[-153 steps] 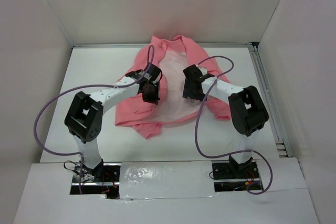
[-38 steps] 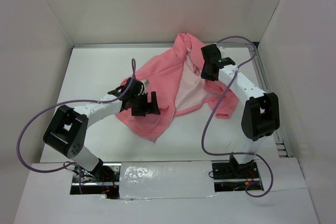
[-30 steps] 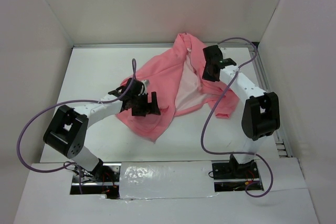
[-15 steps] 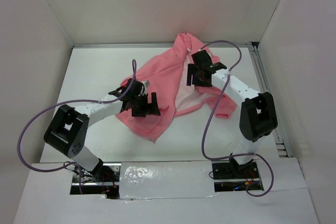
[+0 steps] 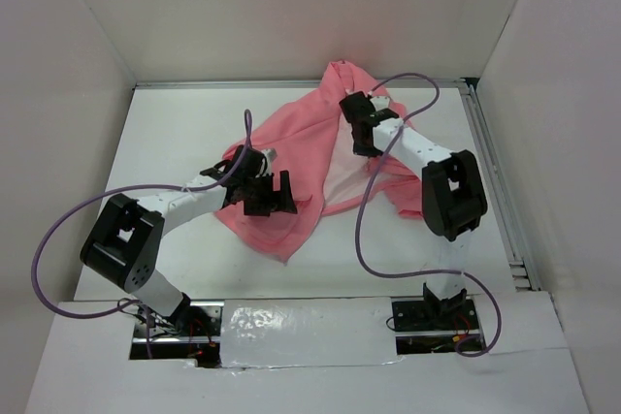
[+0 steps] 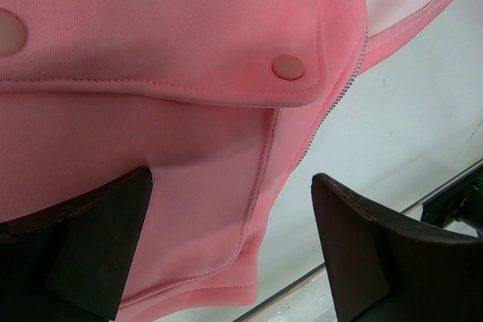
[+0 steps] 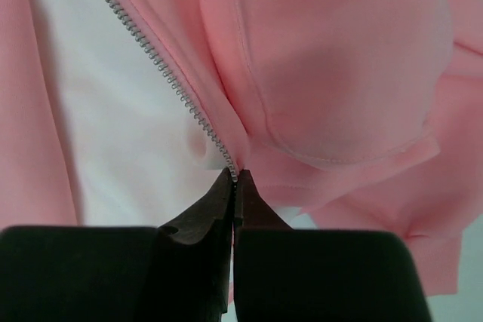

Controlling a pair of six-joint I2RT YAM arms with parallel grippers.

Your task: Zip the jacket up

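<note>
Left gripper point(image 5: 277, 194) hangs over the near left part of the jacket point(image 5: 296, 138), its two dark, blunt fingers point(image 6: 90, 246) spread wide apart with nothing between them. Whether they touch the cloth I cannot tell. Under it the wrist view shows smooth salmon-pink knit. A rounded pocket flap point(image 6: 189, 43) has neat topstitching along its edge and a flat, round pink snap point(image 6: 287, 67) at its corner. Part of a second snap shows at the left border. Just right of the flap a fine line of small grey zipper point(image 6: 332, 103) teeth runs along the folded front edge. Past it lies bare white tabletop point(image 6: 423, 133).

The jacket lies rumpled in the middle of the tabletop, with its near hem coming to a point between the two arms. Its front is open, so a pale pinkish-white lining point(image 5: 342, 170) shows as a long wedge. A sleeve point(image 5: 406, 199) trails off to the right.

Farther back, the right gripper point(image 7: 234, 180) is pinched tight on the jacket. Its thin black tips meet on the end of the zipper edge, just where the row of teeth stops. The lining beside the teeth is flat and matte. The pink fabric on the right bunches into soft folds crossed by a curved stitched seam. The jacket's far end rises in a rounded heap close to the far edge of the tabletop.
</note>
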